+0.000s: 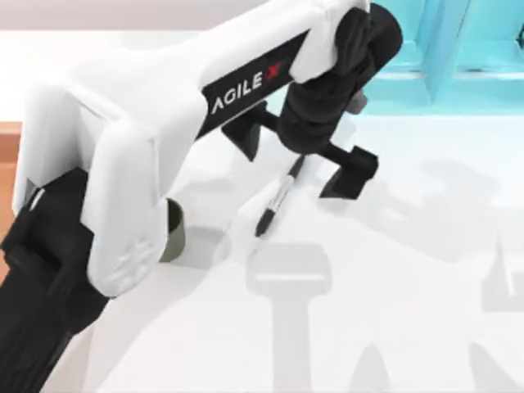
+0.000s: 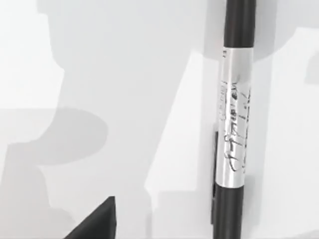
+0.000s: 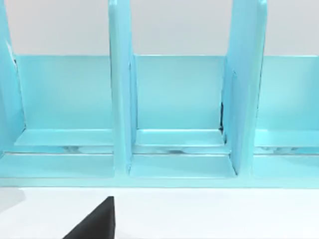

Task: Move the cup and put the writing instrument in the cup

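Nearest to the overhead camera, the white left arm (image 1: pixel 123 164) crosses the worktop (image 1: pixel 393 327) from the lower left. Just behind its elbow the dark olive cup (image 1: pixel 173 233) stands upright on the worktop; the arm covers most of it and only a part of its wall shows.

A little further on, the marker pen (image 1: pixel 277 196) lies flat on the worktop, slanted, with its lower end toward the cup and its upper end under the left gripper (image 1: pixel 307 160). Cup and marker are near each other but apart. The fingers of this gripper are spread open, one on each side of the upper end of the marker, and they hold nothing. In the left wrist view the marker (image 2: pixel 234 119) is close under the camera, and its pale grey labelled middle between two black ends is clear.

I judge the marker to be light and stiff, with a smooth round body that could roll or slip between the fingers. The labelled middle seems the best place to take hold, so that it hangs balanced and does not tip.

Farthest away, at the back right of the worktop, stands a light blue divided rack (image 1: pixel 458 57). The right wrist view faces this rack (image 3: pixel 174 99); whether the right fingers are open, I cannot tell.
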Available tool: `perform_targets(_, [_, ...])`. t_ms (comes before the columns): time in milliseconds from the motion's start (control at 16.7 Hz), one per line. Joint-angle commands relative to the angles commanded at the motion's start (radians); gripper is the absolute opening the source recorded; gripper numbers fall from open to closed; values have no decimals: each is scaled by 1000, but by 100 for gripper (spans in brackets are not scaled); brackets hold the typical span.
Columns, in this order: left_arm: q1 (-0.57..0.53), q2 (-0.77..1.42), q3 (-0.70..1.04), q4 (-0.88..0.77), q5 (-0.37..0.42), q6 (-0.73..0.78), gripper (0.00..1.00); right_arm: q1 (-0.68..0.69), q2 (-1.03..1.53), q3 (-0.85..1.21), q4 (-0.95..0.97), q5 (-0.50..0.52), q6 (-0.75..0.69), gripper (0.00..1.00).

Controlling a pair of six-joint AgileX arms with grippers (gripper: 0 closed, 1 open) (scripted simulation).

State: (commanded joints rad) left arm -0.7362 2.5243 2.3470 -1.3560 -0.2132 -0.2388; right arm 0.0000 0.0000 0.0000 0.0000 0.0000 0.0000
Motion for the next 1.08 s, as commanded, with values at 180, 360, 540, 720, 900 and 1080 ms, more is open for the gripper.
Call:
perform_targets(180, [11,17,-72,93,0,13,100,0,0,0,0,0,0,100])
perform_targets(360, [26,39,-160,206,1,28,100,0,0,0,0,0,0,100])
perform_targets(540, [37,56,-226,291,1,40,100,0,0,0,0,0,0,100])
perform_targets(720, [39,60,-240,309,2,42,100,0,0,0,0,0,0,100])
perform_targets(900, [39,60,-240,309,2,42,92,0,0,0,0,0,0,100])
perform_targets(1080, [39,60,-240,309,2,42,70,0,0,0,0,0,0,100])
